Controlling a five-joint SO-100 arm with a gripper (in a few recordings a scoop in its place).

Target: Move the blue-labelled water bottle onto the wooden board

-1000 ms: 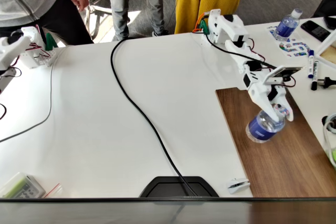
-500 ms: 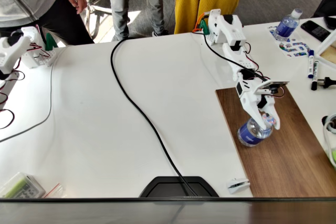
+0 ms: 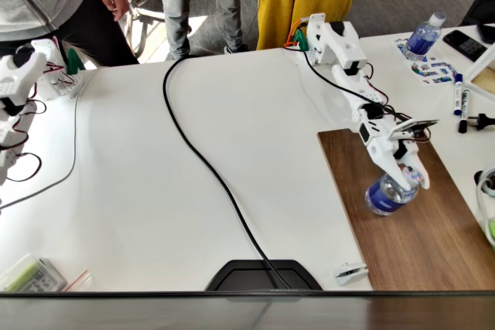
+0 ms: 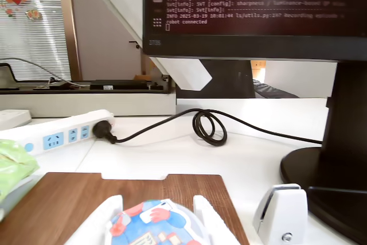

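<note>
Blue-labelled water bottle (image 3: 391,193) is over the wooden board (image 3: 433,229), at its middle, near the board's left side in the fixed view. The gripper (image 3: 408,178) grasps it at the neck, with one finger on each side of the cap; in the wrist view the cap of the bottle (image 4: 156,226) sits between the two white fingers (image 4: 207,217), and the board (image 4: 69,199) lies below it. The bottle leans: its long axis is tilted, cap toward the far right and base toward the near left. I cannot tell surely if the base already touches the wood, as the view is from above.

In my judgement the step in hand is the placing. The next move calls for bringing the bottle upright, lowering it until the base rests flat, then letting go and rising straight, so the bottle does not tip.
</note>
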